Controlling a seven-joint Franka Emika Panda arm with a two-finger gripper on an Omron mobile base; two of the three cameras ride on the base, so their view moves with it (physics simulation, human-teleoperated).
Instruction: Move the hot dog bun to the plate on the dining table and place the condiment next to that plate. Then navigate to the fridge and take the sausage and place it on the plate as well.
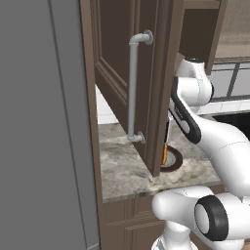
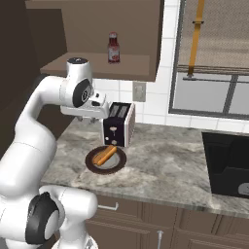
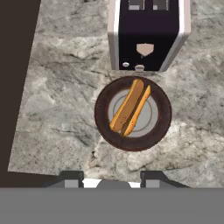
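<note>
Clearly the bun (image 3: 130, 107) lies slantwise on a brown dish (image 3: 162, 127) on the marble surface (image 3: 61, 109), right in front of the toaster (image 3: 148, 35), with the gripper (image 3: 110, 178) poised above it, fingers (image 3: 70, 178) apart and holding nothing. The risk is the angle: unless the fingers straddle the bun's narrow width, they could clip the dish rim or squash the split halves askew. The toaster crowds the far side (little room there). The condiment (image 2: 113, 47) stands on the shelf (image 2: 126, 65) above, within reach of a careless lift.
</note>
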